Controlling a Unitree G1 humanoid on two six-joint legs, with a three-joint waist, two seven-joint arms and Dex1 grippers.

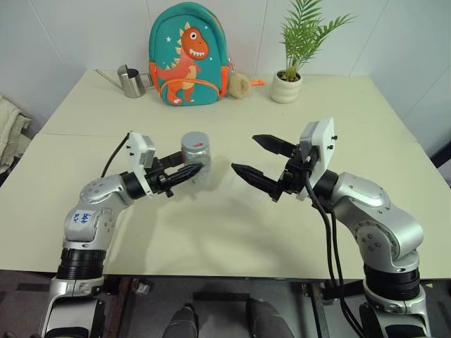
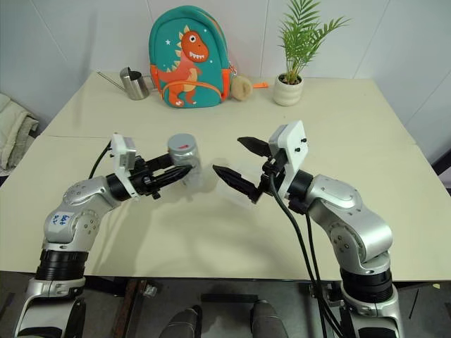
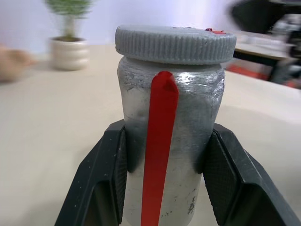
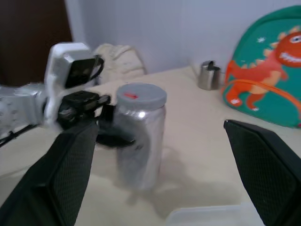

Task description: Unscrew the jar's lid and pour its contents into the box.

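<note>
**Jar held aloft above the table, lid still on**

The cream table [image 1: 232, 232] spans both eye views. At its far edge, near the middle, stands a teal dinosaur backpack [image 1: 187, 55]; toward the far right corner sits a potted plant [image 1: 287, 83], and toward the far left a small steel cup with a spout [image 1: 130, 81]. A tan fuzzy ball [image 1: 239, 84] lies just beside the backpack on its right.

The left gripper [image 1: 192, 171] is clamped on the jar [image 1: 195, 162], one black finger pressed to each side of the body; the jar is upright and lifted clear of the table, over its near middle portion. The left wrist view shows a red strip running up the jar's silvery wall. The grey ribbed lid [image 3: 175, 43] sits on top of the jar, with a small red mark on its upper face.

The right gripper [image 1: 261, 160] faces the jar from the right, near but not touching it, its two fingers spread wide with nothing between them.

In the right wrist view, a clear rim, apparently the box [image 4: 207, 215], shows below the jar.
</note>
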